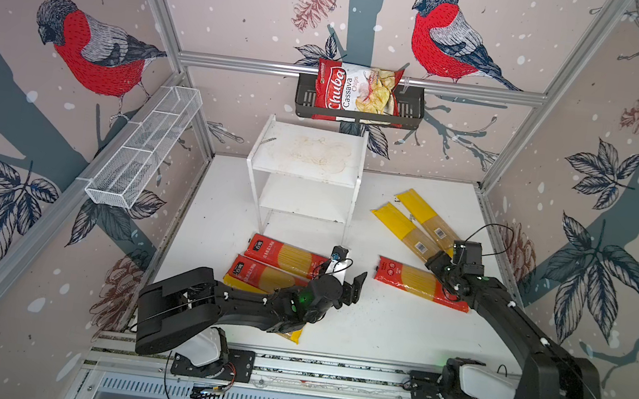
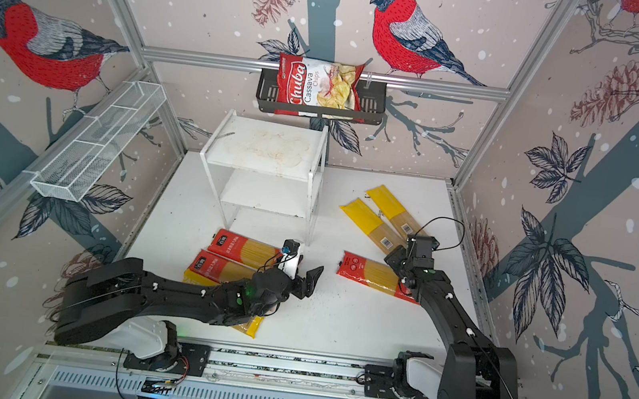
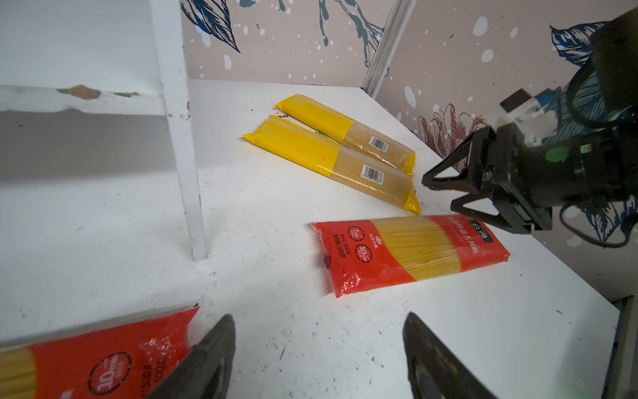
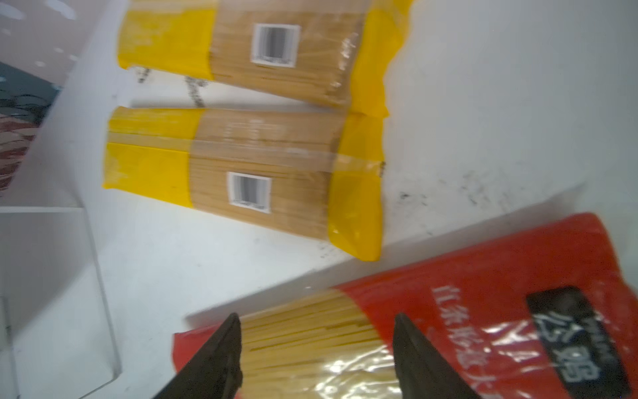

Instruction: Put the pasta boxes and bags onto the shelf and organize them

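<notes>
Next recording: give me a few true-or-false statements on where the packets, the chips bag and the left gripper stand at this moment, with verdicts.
1. The shelf has no pasta packet on its top board. True.
2. The Cassava Chips bag lies flat on the table. False: it stands in the black wall basket.
3. Two yellow packets lie side by side to the right of the shelf. True.
4. The left gripper is shut on a red packet. False: it is open and holds nothing.
</notes>
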Tool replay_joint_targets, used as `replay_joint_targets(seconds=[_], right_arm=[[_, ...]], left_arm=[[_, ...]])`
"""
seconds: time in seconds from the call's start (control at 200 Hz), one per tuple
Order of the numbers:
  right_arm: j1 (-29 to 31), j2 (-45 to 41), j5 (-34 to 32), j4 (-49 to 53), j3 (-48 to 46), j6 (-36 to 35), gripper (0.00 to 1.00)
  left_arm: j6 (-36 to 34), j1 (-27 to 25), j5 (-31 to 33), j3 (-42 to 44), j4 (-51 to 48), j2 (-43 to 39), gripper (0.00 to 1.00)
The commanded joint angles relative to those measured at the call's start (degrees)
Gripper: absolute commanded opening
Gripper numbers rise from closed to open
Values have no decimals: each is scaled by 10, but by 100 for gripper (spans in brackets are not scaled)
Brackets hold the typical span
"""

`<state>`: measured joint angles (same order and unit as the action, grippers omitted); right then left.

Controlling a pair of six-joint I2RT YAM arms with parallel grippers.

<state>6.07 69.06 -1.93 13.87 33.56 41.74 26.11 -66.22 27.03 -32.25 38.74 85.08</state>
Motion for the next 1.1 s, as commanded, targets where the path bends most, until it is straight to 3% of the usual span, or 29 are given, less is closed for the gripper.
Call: replay_joint_targets(seconds=[0.0,0.11,0.23,0.335,0.41,0.535,0.705,0.921,1.091], right_arm=[[24,1,9,10,-28,-1,69],[79,-10,14,5,-60,41,68],[189,4,52,-39,-83,124,67],[285,51,70,-82,-65,178,66],[319,79,72,-79,-27,181,66],[310,71,64,-48,12,137,67],[238,23,90,9,18,100,68],[253,-41,110,66,-14,155,73],[274,-91,128,50,-62,227,77]], left_arm=[[1,-2,2,-3,23,4,75],[13,-2,9,-4,17,5,75],[25,-1,26,-4,8,-2,74],[24,-2,40,-5,2,-7,74],[25,-1,43,-5,-5,-9,74],[29,-2,35,-4,-14,-10,74],[23,-2,21,-6,-13,-5,75],[-6,21,-59,-52,-17,34,76],[-25,40,-89,-67,-2,71,76]])
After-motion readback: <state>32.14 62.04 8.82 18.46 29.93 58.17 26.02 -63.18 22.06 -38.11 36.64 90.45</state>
